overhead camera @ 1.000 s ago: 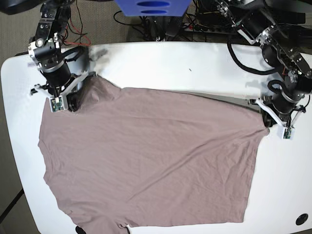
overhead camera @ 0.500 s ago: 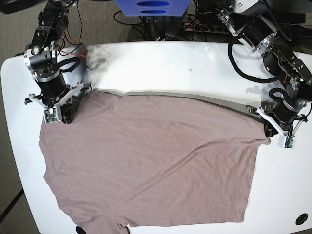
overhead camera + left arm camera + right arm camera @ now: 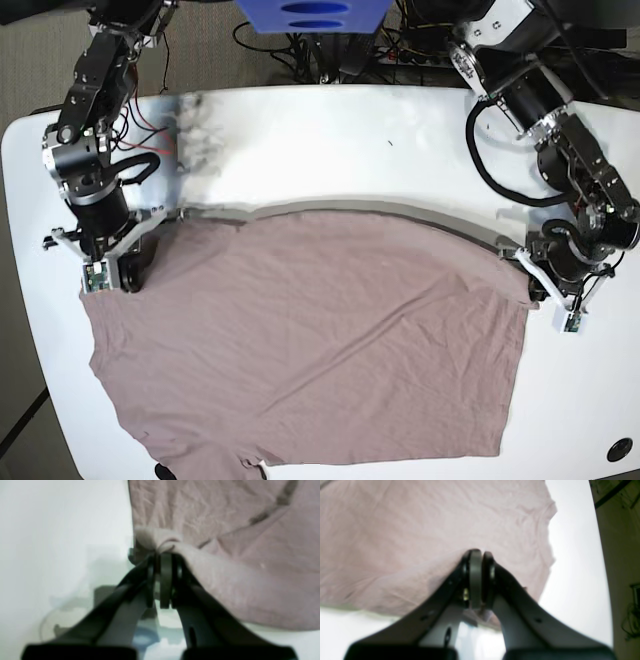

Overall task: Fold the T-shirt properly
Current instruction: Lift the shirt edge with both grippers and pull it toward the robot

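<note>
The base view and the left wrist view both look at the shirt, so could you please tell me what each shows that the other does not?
Only the base view shows the whole spread T-shirt, both arms, and the right gripper at the shirt's opposite corner. Only the left wrist view shows, close up, the jaws of the left gripper shut on a bunched fold of fabric. Both show the T-shirt lying on the table with the left gripper at its edge.

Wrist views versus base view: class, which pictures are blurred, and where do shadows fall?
Both wrist views are soft, each gripper's near parts blurred; the left gripper and right gripper pinch the T-shirt. Base view is sharper; the shirt's raised far edge shadows the table.
</note>
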`<state>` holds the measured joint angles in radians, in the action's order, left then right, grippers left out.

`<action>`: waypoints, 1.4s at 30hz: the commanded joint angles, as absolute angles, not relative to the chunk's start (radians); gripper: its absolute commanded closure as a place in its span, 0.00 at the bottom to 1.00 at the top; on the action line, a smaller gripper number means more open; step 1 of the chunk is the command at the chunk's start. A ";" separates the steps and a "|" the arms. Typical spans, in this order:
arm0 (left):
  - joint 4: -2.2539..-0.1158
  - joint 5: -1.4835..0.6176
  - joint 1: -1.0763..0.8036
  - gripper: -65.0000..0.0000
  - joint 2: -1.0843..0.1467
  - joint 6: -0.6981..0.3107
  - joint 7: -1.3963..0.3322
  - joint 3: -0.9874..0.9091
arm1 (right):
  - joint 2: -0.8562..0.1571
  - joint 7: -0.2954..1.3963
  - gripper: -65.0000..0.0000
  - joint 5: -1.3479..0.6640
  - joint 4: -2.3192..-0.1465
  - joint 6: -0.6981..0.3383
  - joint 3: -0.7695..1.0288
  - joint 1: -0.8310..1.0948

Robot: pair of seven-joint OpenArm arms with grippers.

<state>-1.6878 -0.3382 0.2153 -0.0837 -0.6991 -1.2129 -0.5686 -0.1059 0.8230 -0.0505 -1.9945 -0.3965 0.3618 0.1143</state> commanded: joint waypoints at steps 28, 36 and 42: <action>-1.420 -0.333 0.369 0.99 -0.114 -0.696 -1.087 -0.596 | -0.179 0.739 0.99 -0.048 -1.631 -0.396 0.349 -0.111; -1.371 -0.334 0.375 0.99 -0.123 -0.679 -1.027 -0.590 | -0.186 0.719 0.99 -0.051 -1.563 -0.395 0.348 -0.158; -1.374 -0.347 0.381 0.99 -0.144 -0.693 -1.006 -0.588 | -0.181 0.718 0.99 -0.058 -1.528 -0.396 0.355 -0.196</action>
<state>-1.3563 -0.3252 0.3531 -0.1234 -0.6903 -1.0405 -0.5911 -0.1680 0.7498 -0.0452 -1.5105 -0.3973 0.3508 -0.1669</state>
